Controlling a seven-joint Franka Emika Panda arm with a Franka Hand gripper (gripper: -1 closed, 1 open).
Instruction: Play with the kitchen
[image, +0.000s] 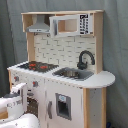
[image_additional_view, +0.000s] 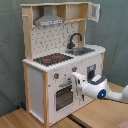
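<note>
Before oven door: gripper (image_additional_view: 78, 84), finger state cannot be told.
Kitchen (image_additional_view: 60, 55): upright, white and wood.

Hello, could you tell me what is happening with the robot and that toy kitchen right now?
A single robot arm is reaching toward the front of the toy kitchen. In the second exterior view, its pincer is below the knobs and in front of the right edge of the windowed oven door. Nothing appears to be carried, and whether it touches the panel cannot be told. On top, the stovetop, sink and black faucet sit undisturbed.
</note>
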